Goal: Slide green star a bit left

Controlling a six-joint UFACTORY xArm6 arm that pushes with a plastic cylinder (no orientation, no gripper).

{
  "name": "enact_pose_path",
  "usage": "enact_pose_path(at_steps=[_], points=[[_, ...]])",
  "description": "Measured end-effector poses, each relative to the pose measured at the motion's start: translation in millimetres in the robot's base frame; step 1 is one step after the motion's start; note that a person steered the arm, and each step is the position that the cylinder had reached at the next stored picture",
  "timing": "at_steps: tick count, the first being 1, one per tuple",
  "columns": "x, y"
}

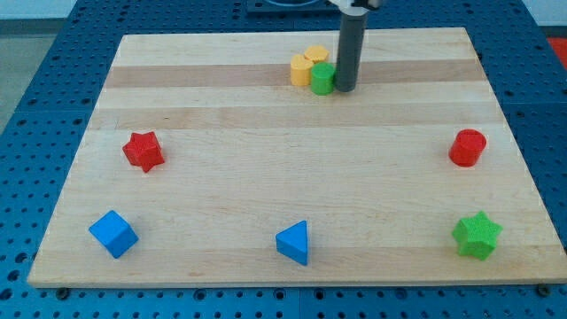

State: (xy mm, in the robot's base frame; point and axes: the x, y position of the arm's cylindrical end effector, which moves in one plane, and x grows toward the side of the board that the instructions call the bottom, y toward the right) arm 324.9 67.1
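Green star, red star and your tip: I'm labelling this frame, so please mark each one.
green star (477, 235), camera view, centre of its top face
red star (143, 150), camera view, centre of its top face
my tip (345, 89), camera view, rod's lower end, beside the small green block (322, 78)

Rod tip (345, 89) at board top, touching small green block (322, 79) beside yellow blocks (307, 66); green star (477, 235) sits bottom right, well apart.
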Motion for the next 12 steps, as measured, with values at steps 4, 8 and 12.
enact_pose_path(at_steps=[4,8,12], points=[[21.8,250.8],[273.9,274.2],[262.0,197.5]])
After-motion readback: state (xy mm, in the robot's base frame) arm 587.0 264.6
